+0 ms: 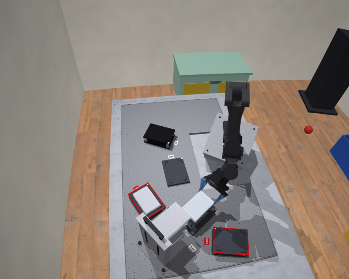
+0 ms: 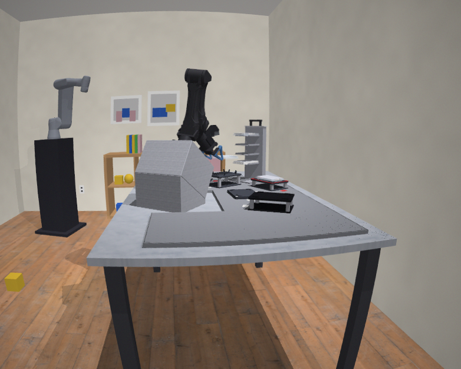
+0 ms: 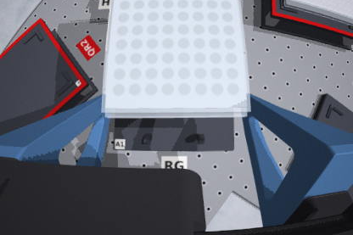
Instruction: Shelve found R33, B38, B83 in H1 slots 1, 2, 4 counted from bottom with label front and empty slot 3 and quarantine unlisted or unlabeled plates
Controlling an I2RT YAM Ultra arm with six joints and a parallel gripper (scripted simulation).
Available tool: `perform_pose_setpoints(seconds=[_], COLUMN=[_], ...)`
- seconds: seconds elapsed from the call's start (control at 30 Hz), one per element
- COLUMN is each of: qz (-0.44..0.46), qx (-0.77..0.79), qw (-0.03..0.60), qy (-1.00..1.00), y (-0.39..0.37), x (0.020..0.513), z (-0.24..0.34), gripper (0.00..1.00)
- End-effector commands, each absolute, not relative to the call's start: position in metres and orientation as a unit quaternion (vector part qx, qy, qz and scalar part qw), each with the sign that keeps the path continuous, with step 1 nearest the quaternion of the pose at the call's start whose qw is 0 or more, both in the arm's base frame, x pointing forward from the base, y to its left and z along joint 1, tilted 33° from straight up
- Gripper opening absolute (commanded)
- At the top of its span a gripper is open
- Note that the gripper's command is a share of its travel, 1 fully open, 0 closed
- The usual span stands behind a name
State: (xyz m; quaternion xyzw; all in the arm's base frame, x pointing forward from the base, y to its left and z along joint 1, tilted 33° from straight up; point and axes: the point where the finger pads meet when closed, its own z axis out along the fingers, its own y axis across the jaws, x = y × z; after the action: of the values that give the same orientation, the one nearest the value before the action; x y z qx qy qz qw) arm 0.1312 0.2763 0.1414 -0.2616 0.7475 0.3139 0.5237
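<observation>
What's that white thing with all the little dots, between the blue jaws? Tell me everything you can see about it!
It is a white well plate, a flat rectangle that looks like frosted plastic, covered in neat rows of small round wells, facing up. It hangs level in the air above the dark RG nest. The gripper has its blue jaws pinching the two long sides at the near end. No label shows.
</observation>
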Motion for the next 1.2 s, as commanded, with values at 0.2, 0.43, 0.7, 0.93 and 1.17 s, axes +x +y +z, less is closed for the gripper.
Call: perform_pose_setpoints(seconds=[0.2, 0.43, 0.7, 0.93, 1.17], qz=[0.309, 0.310, 0.315, 0.310, 0.313], qx=[-0.251, -0.252, -0.250, -0.254, -0.253], qw=[0.531, 0.531, 0.533, 0.530, 0.530], qy=[0.748, 0.748, 0.745, 0.748, 0.746], y=[0.275, 0.277, 0.281, 0.279, 0.282], x=[0.137, 0.137, 0.138, 0.138, 0.138], z=[0.134, 0.132, 0.134, 0.126, 0.125], gripper=[0.86, 0.86, 0.86, 0.86, 0.86])
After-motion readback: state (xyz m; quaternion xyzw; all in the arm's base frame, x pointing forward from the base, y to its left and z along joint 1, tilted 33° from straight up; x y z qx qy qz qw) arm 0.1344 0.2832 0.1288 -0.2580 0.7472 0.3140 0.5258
